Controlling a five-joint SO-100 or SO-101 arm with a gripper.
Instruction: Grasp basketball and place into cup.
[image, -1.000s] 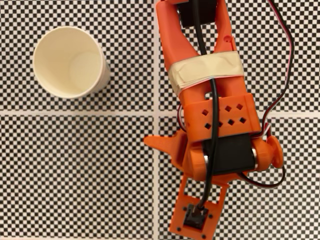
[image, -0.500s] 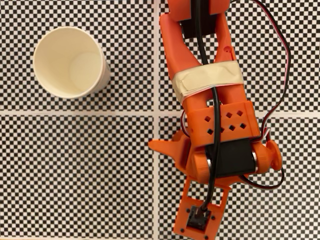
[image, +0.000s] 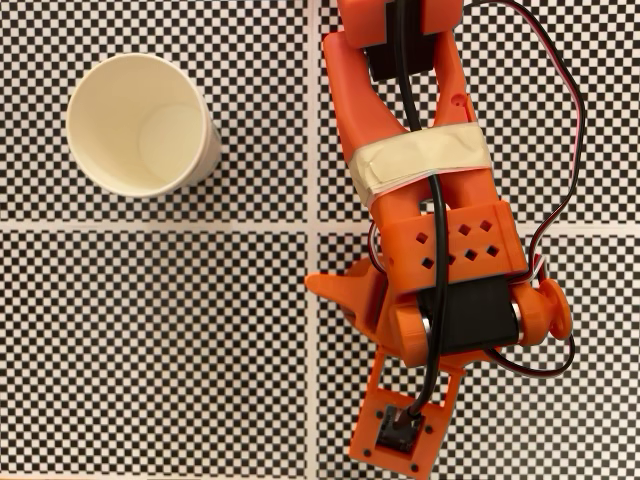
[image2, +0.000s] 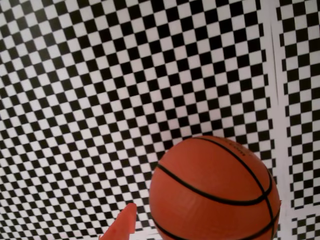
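surface (image: 150, 350): checkered, arm (image: 425, 200) reaching over its right half in the fixed view | cup (image: 140, 125): upright at upper left, nothing inside, well apart from arm | basketball (image2: 215, 192): on the checks, close below wrist camera, one orange tip just beside it | jaws: width hidden, can't tell; probably not gripping yet | progress: grasp and drop both pending

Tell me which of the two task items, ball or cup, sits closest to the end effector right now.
The basketball: in the wrist view it sits right beside the orange fingertip of the end effector. The cup stands apart, upright and empty, at the fixed view's upper left.
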